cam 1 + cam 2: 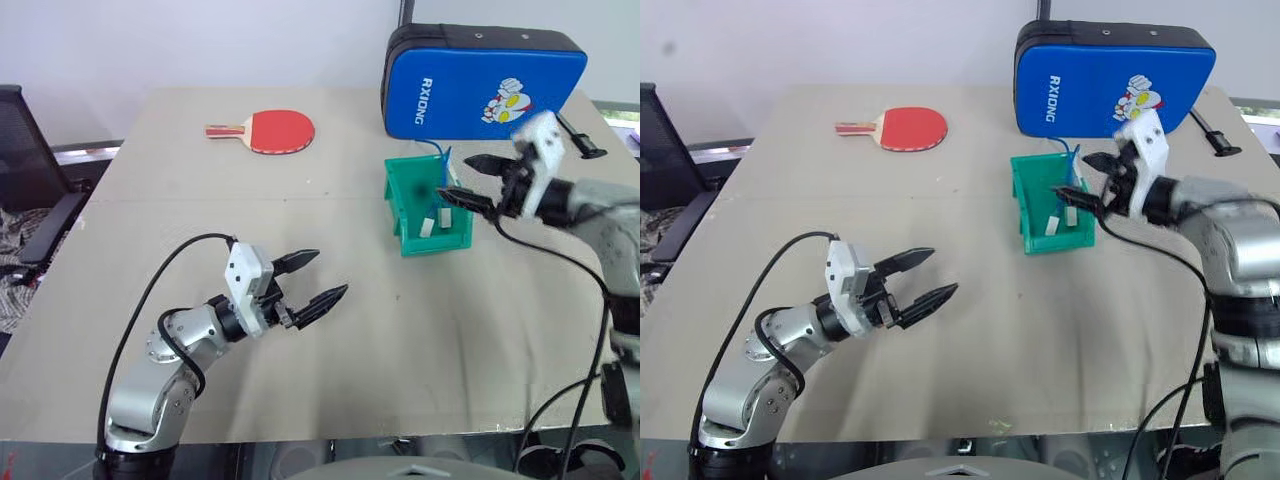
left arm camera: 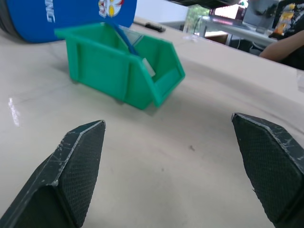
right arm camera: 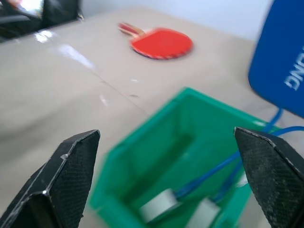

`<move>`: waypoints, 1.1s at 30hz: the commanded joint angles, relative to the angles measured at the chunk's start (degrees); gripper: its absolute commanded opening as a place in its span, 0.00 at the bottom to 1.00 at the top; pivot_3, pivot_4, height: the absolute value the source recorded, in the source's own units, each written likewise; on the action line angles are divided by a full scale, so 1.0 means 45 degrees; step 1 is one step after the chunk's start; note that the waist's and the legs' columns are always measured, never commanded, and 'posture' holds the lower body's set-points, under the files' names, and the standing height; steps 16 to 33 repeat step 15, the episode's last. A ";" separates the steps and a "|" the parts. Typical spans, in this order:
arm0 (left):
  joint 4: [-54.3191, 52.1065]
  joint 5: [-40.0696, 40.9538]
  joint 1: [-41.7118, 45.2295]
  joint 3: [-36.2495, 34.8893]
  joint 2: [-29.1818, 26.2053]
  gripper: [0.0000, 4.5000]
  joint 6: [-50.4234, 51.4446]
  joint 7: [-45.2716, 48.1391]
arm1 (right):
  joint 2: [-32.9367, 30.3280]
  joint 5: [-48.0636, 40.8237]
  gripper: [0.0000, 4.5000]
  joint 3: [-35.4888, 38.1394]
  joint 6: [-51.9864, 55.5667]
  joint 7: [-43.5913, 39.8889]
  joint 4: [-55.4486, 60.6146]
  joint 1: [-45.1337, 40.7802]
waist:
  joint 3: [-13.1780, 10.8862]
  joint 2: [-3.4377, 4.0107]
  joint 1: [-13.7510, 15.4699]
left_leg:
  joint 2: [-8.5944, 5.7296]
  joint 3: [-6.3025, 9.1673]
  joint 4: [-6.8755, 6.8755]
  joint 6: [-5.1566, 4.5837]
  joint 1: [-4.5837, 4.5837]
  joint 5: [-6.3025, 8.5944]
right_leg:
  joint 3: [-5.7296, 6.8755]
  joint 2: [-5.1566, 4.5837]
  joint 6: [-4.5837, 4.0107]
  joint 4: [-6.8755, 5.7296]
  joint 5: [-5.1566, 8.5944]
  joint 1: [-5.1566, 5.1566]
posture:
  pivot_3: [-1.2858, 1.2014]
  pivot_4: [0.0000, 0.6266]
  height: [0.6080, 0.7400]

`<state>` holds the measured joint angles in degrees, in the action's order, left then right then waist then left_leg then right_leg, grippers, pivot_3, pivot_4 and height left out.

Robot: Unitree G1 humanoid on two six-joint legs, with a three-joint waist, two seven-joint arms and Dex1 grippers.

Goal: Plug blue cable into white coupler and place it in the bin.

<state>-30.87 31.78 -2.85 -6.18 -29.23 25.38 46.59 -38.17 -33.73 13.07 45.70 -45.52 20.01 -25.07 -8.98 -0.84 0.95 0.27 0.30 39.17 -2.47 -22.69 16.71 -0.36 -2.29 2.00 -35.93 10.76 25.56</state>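
right gripper: jaws wide, empty, over bin's 3 o'clock rim | blue cable + white coupler lie inside bin, drop looks done | left gripper: spread, idle at bin's 7 o'clock

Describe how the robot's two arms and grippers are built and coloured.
Both arms are silver-grey metal with rounded joint housings and black bands. Each wrist carries a white block. The left gripper and right gripper each have two black, pointed fingers; the inner pads are cross-hatched. A thick black cable loops along each arm.
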 commanded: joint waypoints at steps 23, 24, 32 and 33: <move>0.1135 0.0643 -0.1569 -0.1693 -0.2831 0.98 0.0242 0.2062 | 0.0022 0.1591 0.99 0.3688 -0.4762 -0.0652 0.3959 1.1065 | -0.0018 0.0016 -0.0350 | 0.0035 -0.0181 0.0012 -0.0002 0.0266 -0.0001 | -0.0125 0.0084 0.0013 -0.0001 0.0072 -0.0176 | 0.52 0.24 1.00; 0.1135 0.0643 -0.1569 -0.1693 -0.2831 0.98 0.0242 0.2062 | 0.0022 0.1591 0.99 0.3688 -0.4762 -0.0652 0.3959 1.1065 | -0.0018 0.0016 -0.0350 | 0.0035 -0.0181 0.0012 -0.0002 0.0266 -0.0001 | -0.0125 0.0084 0.0013 -0.0001 0.0072 -0.0176 | 0.52 0.24 1.00; 0.1135 0.0643 -0.1569 -0.1693 -0.2831 0.98 0.0242 0.2062 | 0.0022 0.1591 0.99 0.3688 -0.4762 -0.0652 0.3959 1.1065 | -0.0018 0.0016 -0.0350 | 0.0035 -0.0181 0.0012 -0.0002 0.0266 -0.0001 | -0.0125 0.0084 0.0013 -0.0001 0.0072 -0.0176 | 0.52 0.24 1.00; 0.1135 0.0643 -0.1569 -0.1693 -0.2831 0.98 0.0242 0.2062 | 0.0022 0.1591 0.99 0.3688 -0.4762 -0.0652 0.3959 1.1065 | -0.0018 0.0016 -0.0350 | 0.0035 -0.0181 0.0012 -0.0002 0.0266 -0.0001 | -0.0125 0.0084 0.0013 -0.0001 0.0072 -0.0176 | 0.52 0.24 1.00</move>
